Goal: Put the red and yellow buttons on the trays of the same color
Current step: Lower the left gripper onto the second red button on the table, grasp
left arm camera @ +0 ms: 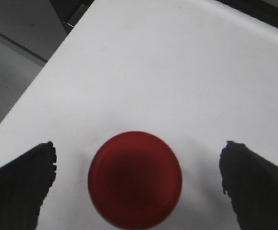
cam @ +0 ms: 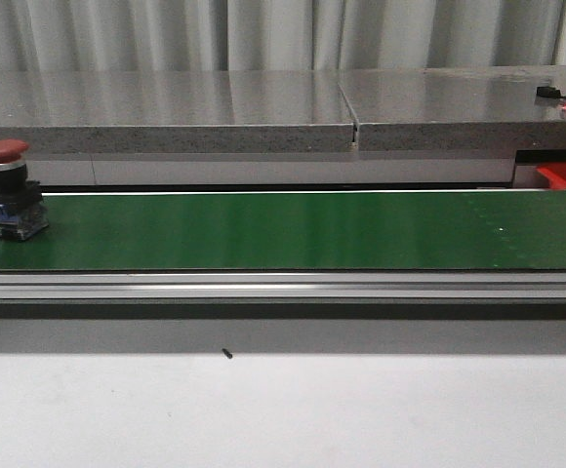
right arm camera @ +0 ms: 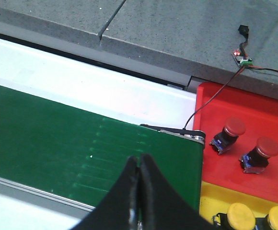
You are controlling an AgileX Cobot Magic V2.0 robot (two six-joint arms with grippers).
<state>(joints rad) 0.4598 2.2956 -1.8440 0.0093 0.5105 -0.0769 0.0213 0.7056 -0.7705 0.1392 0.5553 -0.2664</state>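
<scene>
Red mushroom-head button w/ black-and-blue base stands upright at far left of green conveyor belt. Left wrist view: left gripper released, dark fingers wide apart either side of a round red cap on white tabletop, not touching it. Right gripper clenched, holding nothing, over belt's right end. Right of belt: red plastic tray w/ two red buttons; yellow tray nearer, w/ yellow buttons.

Cut off, blurred or too small to tell

Left wrist view: red button cap blurred, lower rim cropped. Right wrist view: yellow buttons and yellow tray cut at bottom right. Front view: dark speck on the counter unidentifiable.
</scene>
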